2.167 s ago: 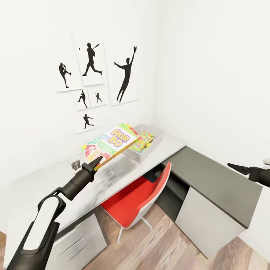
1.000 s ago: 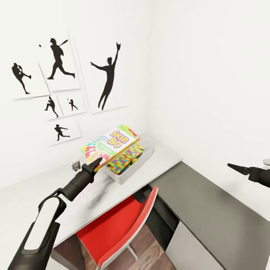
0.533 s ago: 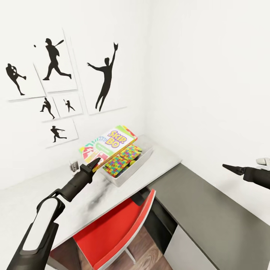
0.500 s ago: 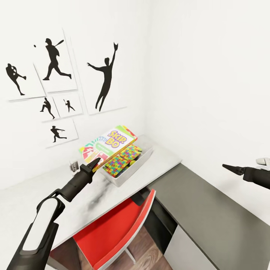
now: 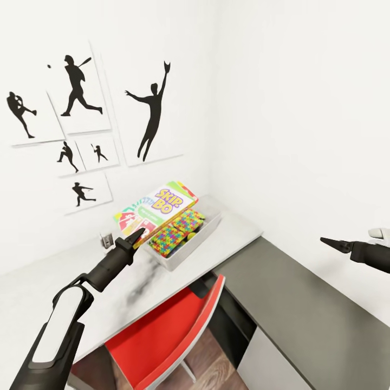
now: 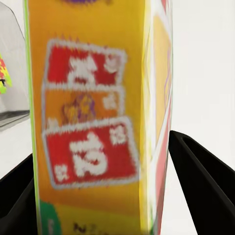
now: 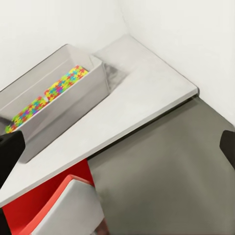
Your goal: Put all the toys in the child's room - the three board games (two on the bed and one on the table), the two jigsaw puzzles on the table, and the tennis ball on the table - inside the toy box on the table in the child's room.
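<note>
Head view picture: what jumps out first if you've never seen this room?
The bright SKIP-BO box, pinched at one corner by the left gripper and held above the grey toy box, where a colourful jigsaw lies. Then the black baseball-player pictures on the wall and the red chair below the table.

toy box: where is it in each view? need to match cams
Head view: toy box at centre, on the table, under the SKIP-BO box.
Left wrist view: a grey wall sliver at the edge, probably the box.
Right wrist view: upper left.
Shared landmark: the jigsaw puzzles inside it.
</note>
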Available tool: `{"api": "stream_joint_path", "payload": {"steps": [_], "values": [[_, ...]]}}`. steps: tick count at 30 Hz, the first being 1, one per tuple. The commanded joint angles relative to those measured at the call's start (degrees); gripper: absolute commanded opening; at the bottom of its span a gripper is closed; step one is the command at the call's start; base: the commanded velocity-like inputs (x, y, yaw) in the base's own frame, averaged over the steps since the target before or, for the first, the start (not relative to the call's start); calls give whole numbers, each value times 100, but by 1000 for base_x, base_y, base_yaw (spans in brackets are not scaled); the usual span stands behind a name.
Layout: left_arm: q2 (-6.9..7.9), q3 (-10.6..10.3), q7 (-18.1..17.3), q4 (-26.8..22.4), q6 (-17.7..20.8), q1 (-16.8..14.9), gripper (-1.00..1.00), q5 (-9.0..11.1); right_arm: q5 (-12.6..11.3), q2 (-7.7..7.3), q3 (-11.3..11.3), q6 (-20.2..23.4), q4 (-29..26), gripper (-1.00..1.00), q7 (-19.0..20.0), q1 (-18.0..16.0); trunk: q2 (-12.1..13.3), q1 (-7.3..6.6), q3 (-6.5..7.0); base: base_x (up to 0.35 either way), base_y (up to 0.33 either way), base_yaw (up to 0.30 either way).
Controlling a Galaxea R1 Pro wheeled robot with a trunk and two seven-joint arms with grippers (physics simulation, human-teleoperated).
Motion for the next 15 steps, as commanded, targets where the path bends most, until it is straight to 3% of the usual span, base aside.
{"api": "stream_joint_path", "payload": {"steps": [1, 15], "values": [[-1, 8, -6, 0, 34, -5, -100, 18, 40, 0, -6, 38, -3, 100, 47, -8, -12, 5, -12, 136, -1, 0], [-1, 9, -6, 0, 34, -1, -100, -4, 40, 0, -6, 38, -3, 100, 42, -10, -12, 5, -12, 226, 0, 0]]}}
